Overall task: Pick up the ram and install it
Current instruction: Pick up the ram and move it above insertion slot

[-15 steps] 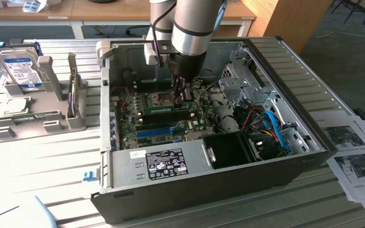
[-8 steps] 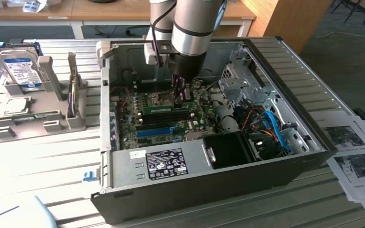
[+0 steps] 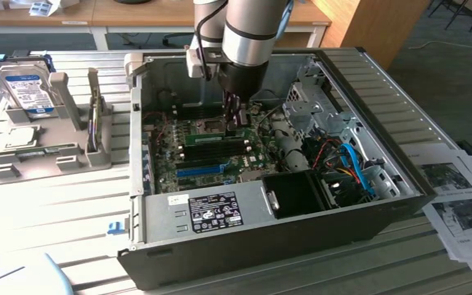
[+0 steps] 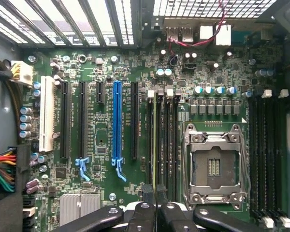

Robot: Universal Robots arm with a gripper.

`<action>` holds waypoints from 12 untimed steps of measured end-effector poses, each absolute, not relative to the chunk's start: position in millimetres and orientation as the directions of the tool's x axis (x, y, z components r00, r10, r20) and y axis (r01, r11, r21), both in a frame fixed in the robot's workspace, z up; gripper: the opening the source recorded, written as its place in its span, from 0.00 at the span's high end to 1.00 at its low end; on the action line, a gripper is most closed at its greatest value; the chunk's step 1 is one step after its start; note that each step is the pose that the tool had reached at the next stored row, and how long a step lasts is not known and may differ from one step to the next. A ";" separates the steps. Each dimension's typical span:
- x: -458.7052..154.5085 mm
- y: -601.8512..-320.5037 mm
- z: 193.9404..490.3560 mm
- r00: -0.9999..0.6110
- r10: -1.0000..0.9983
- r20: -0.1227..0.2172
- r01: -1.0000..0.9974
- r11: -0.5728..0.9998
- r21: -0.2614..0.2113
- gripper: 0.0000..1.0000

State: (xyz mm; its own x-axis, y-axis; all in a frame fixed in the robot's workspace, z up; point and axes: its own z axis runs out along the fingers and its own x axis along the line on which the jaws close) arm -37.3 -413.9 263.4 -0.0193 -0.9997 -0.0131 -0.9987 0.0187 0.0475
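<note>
The ram (image 4: 154,145) shows edge-on as a thin green strip held above the black memory slots beside the CPU socket (image 4: 215,166). My gripper (image 4: 156,205) sits over its near end, black fingers (image 4: 141,215) close together on either side of the stick. In the exterior view the gripper (image 3: 234,121) reaches down into the open computer case (image 3: 400,184), and the ram (image 3: 207,138) is held above the motherboard between the fingertips.
A long blue slot (image 4: 117,121) and black expansion slots lie next to the memory bank. More memory slots (image 4: 266,154) flank the socket's other side. A black fan shroud (image 3: 297,193) and cables crowd the case. A hard drive (image 3: 24,89) stands in a grey holder; papers (image 3: 461,196) lie outside.
</note>
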 end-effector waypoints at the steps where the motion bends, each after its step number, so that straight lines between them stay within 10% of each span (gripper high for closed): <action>1: -37.3 -413.9 265.6 -0.019 -1.000 -0.013 -0.999 0.019 0.048 0.89; 12: -36.9 -413.9 293.6 -0.019 -1.000 -0.013 -0.999 0.019 0.048 0.89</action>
